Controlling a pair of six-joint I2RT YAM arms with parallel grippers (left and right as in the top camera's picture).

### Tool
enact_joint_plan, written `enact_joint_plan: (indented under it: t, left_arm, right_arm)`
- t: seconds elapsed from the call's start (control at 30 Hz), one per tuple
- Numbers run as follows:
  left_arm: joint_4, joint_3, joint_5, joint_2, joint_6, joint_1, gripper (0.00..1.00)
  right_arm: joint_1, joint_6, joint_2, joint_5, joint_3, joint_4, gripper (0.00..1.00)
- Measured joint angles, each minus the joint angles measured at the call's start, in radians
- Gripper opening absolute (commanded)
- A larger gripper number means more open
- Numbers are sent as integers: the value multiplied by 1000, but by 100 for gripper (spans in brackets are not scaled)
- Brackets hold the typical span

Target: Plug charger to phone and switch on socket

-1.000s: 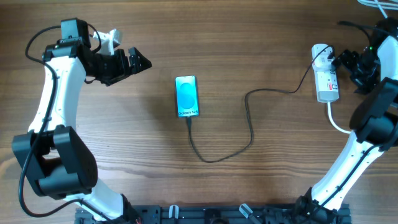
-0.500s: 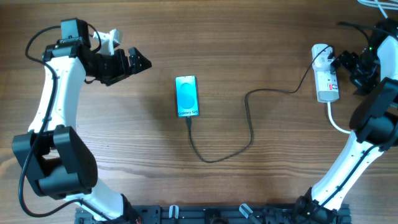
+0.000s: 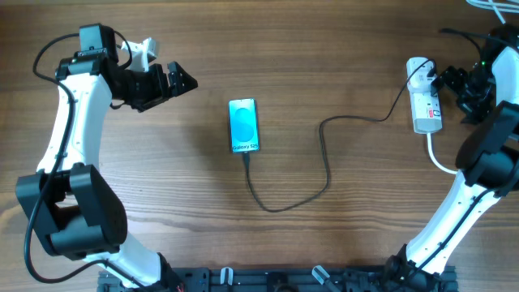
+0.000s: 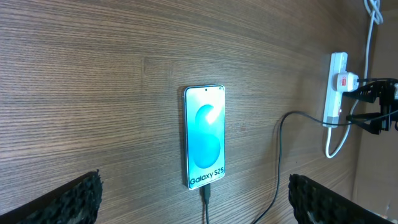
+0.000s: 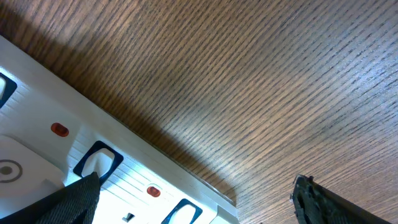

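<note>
the main risk sits at the upper right of the overhead frame. the socket (image 3: 424, 105) is a light white strip lying loose on the table (image 3: 162, 211), and the right tool (image 3: 456, 89) hangs just beside its right edge with its fingers spread wide and nothing between them. a push at the switch that lands off-centre would likely slide or turn the strip instead of tipping the rocker. that would drag on the charger (image 3: 326, 162), whose dark cable runs from the strip's left side in a loose loop down to the lower end of the phone (image 3: 244, 125). the loop has slack, so a small shove may be absorbed, but a large one could pull the connector out. the spread fingers could also catch the thick white cord (image 3: 436, 158) curving away below the strip, or the cable where it leaves the adapter.

the right wrist view shows the strip's white face with small red marks, dark-framed white rockers and part of the white plug at lower left. whether the rocker is on cannot be told from these pictures.

the phone lies at centre frame, screen lit, with the connector apparently seated. the left tool (image 3: 174, 88), also released and empty, is at upper left. it is well apart from the phone and so in no place to steady it.
</note>
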Motion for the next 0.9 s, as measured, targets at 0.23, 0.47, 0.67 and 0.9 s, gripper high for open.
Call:
enact_joint_plan:
  t: [0.23,0.47,0.67,0.9]
  left_arm:
    - [0,0,0,0,0,0,100]
    - [0,0,0,0,0,0,100]
    - [0,0,0,0,0,0,100]
    - [0,0,0,0,0,0,100]
  right_arm:
    - [0,0,0,0,0,-2,100]
    - [2,0,2,-2,0,-18,99]
    - [2,0,2,-18,0,-31,100]
    - [-14,4,2,-20,0,-35,100]
